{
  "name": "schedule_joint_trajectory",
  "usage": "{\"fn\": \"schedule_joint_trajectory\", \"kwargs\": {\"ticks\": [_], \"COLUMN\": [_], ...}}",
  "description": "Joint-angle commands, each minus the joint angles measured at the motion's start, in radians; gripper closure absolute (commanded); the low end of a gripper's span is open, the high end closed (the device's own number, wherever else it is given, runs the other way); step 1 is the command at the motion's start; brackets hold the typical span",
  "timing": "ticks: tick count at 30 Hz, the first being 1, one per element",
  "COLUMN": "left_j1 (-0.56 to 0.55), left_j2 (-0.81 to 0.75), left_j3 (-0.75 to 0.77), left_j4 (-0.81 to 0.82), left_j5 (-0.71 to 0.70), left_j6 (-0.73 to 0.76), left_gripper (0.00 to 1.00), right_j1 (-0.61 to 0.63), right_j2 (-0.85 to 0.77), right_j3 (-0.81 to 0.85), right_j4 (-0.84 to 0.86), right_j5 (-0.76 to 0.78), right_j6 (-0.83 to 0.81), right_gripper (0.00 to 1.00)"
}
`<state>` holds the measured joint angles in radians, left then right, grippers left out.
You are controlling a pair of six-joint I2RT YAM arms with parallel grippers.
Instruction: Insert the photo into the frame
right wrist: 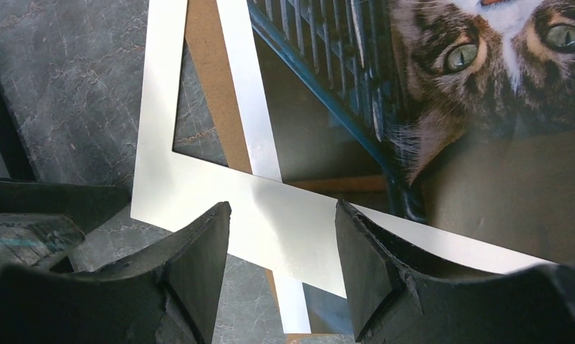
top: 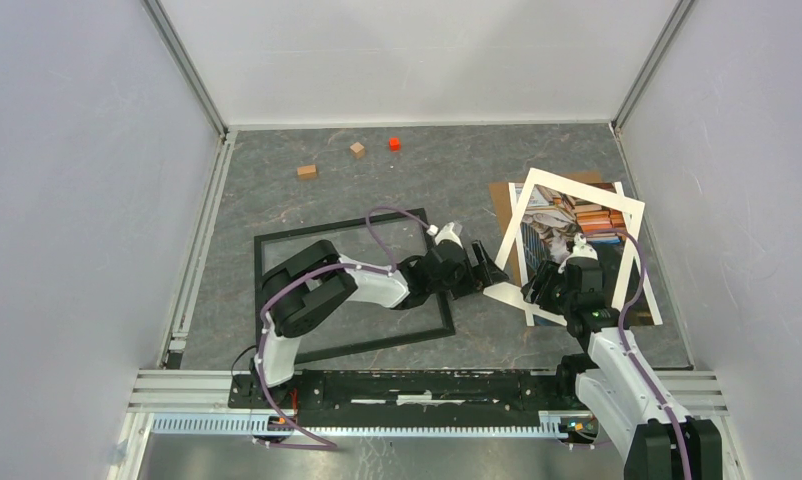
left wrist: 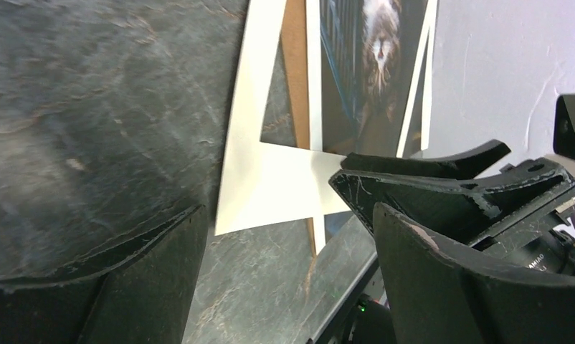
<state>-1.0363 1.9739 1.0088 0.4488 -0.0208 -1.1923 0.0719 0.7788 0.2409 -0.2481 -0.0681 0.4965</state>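
Left gripper [left wrist: 288, 215] gapes wide, empty; right gripper [right wrist: 283, 211] sits half open, gripping nothing. Photo [right wrist: 449, 143], beyond right fingers [right wrist: 385, 272] and partly under mat [right wrist: 163, 107], looks thin, floppy, slick: pinch its bare edge.

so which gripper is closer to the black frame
Left. The left gripper sits just past the frame's right edge; the right gripper is further right, over the white mat.
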Motion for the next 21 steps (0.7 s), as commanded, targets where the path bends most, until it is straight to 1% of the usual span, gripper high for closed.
{"fn": "schedule_joint_trajectory", "kwargs": {"ticks": [1, 5, 7, 13, 16, 19, 21], "left_j1": [-0.002, 0.023, 0.032, 0.034, 0.035, 0.037, 0.040], "left_j2": [0.064, 0.085, 0.099, 0.154, 0.160, 0.152, 0.143], "left_j3": [0.012, -0.029, -0.030, -0.005, 0.007, 0.027, 0.030], "left_j4": [0.075, 0.236, 0.312, 0.393, 0.374, 0.299, 0.261], "left_j5": [0.131, 0.211, 0.235, 0.255, 0.241, 0.223, 0.211], "left_j6": [-0.066, -0.177, -0.198, -0.242, -0.222, -0.173, -0.147], "left_gripper": [0.10, 0.14, 0.18, 0.33, 0.40, 0.49, 0.58], "right_j1": [0.005, 0.005, 0.005, 0.006, 0.006, 0.006, 0.006], "right_j2": [0.032, 0.033, 0.035, 0.038, 0.032, 0.030, 0.027], "right_j3": [-0.028, -0.026, -0.029, -0.032, -0.031, -0.029, -0.026], "right_j4": [-0.129, -0.127, -0.120, -0.116, -0.116, -0.109, -0.105], "right_j5": [0.006, 0.001, -0.005, -0.015, -0.008, -0.005, -0.012], "right_j6": [-0.014, -0.012, -0.011, -0.011, -0.018, -0.039, -0.043], "right_gripper": [0.38, 0.38, 0.38, 0.38, 0.38, 0.37, 0.37]}}
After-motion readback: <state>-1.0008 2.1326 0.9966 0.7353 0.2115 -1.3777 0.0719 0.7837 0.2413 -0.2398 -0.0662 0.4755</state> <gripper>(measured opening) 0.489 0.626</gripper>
